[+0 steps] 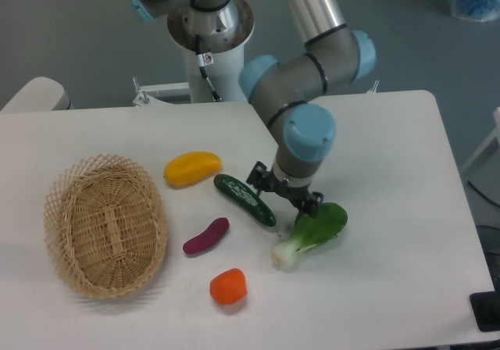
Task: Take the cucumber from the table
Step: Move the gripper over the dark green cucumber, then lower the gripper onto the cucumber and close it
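The cucumber [244,199] lies on the table [391,155], not picked up yet. The gripper [287,223] hangs just right of it; open or closed, nobody can tell.

The scene is evenly and brightly lit from overhead. Only soft, short shadows are cast on the table [391,209]. Slight softness is seen throughout.

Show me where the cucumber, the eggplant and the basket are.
cucumber [244,200]: fixed camera, middle of its body.
eggplant [206,236]: fixed camera, middle of its body.
basket [55,209]: fixed camera, left rim.
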